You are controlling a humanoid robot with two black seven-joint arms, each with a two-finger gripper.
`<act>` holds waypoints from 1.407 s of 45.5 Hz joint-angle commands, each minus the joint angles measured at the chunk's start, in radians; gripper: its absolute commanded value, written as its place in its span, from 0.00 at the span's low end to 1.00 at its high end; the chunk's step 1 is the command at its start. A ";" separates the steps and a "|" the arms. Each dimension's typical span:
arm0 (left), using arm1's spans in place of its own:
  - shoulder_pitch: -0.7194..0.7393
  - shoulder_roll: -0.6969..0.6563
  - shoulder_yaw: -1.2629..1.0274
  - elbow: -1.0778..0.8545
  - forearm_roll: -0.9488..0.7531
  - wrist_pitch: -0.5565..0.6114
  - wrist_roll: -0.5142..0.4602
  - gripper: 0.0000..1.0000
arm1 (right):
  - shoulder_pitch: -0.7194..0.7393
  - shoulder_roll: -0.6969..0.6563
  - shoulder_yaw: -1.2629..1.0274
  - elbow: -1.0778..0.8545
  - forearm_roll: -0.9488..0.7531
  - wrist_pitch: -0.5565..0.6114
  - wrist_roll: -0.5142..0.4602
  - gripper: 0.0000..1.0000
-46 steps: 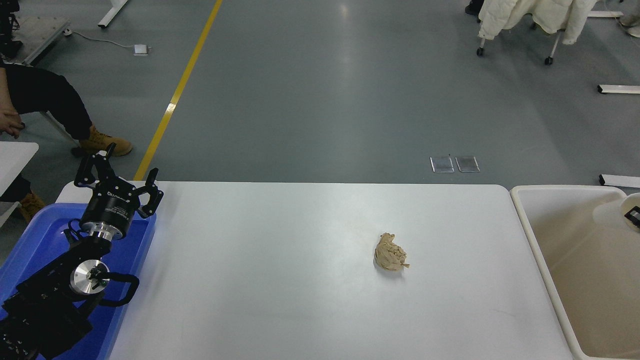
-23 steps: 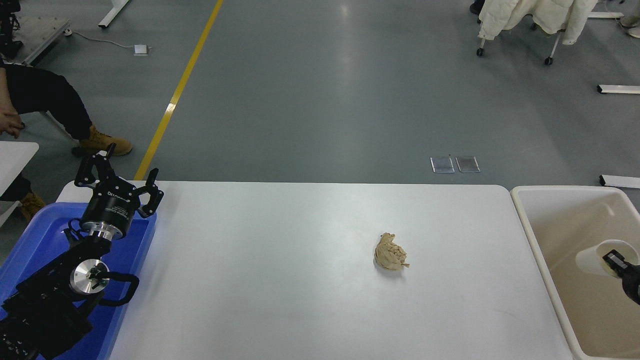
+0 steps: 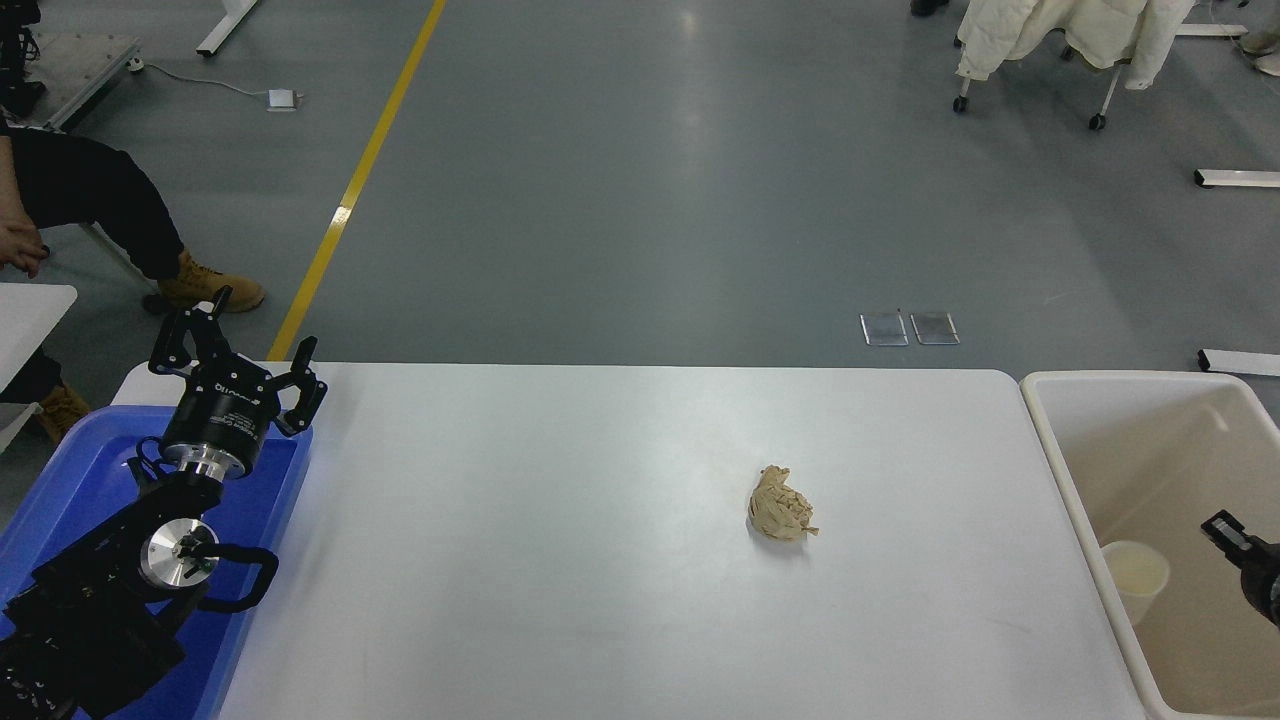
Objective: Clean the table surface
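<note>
The white table surface point(image 3: 560, 520) carries one crumpled brown paper ball point(image 3: 781, 505), right of its middle. My right gripper point(image 3: 1240, 548) pokes in at the right edge, over the cream-white bin point(image 3: 1062, 470). It is open and holds nothing. A white paper cup point(image 3: 1135, 577) sits inside the bin, to the left of that gripper and apart from it. My left gripper point(image 3: 250, 340) is parked open at the lower left, above the blue tray point(image 3: 60, 470).
A seated person's legs and tan boots point(image 3: 205, 285) are at the far left, beyond the table. A second white table corner point(image 3: 30, 310) shows at the left edge. A chair draped with a white coat point(image 3: 1070, 35) stands far back right.
The right gripper came down into the bin with the paper cup and let it go. The cup now rests lower in the bin, left of the gripper. Left arm unmoved.
</note>
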 commanded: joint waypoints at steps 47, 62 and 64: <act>0.000 0.001 0.000 0.000 -0.001 0.000 0.000 1.00 | 0.436 -0.169 0.752 0.458 0.091 -0.013 0.031 0.99; 0.000 0.000 0.000 0.000 0.000 0.000 0.000 1.00 | 0.381 -0.125 1.182 0.709 0.097 -0.003 0.031 0.99; 0.000 0.000 0.000 0.000 -0.001 0.000 0.000 1.00 | 0.358 -0.105 1.223 0.715 0.097 -0.001 0.031 0.99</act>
